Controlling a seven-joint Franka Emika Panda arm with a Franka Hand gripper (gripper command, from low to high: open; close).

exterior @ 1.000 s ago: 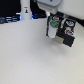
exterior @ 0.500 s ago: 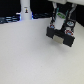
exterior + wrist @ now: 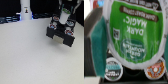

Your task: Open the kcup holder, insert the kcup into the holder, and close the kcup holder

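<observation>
The black kcup holder point(image 3: 62, 33) stands on the white table at the exterior view's right, its lower part drawn out toward the front. My gripper point(image 3: 65, 18) hangs right above it and is shut on the kcup point(image 3: 65, 21), which shows as a small pale pod. In the wrist view the kcup point(image 3: 134, 32) fills most of the picture, its green printed top facing the camera. Behind it are round pod slots of the holder point(image 3: 134, 75), with other pods in them point(image 3: 113, 68) point(image 3: 155, 70). A finger's teal pad shows along the left side.
A slim white bottle-shaped post point(image 3: 25, 10) stands at the back on the exterior view's left. The white table point(image 3: 30, 57) spreads in front of the holder. Dark clutter lines the back edge point(image 3: 7, 19).
The gripper with the kcup has shifted slightly over the holder. The earliest frame shows the gripper lower.
</observation>
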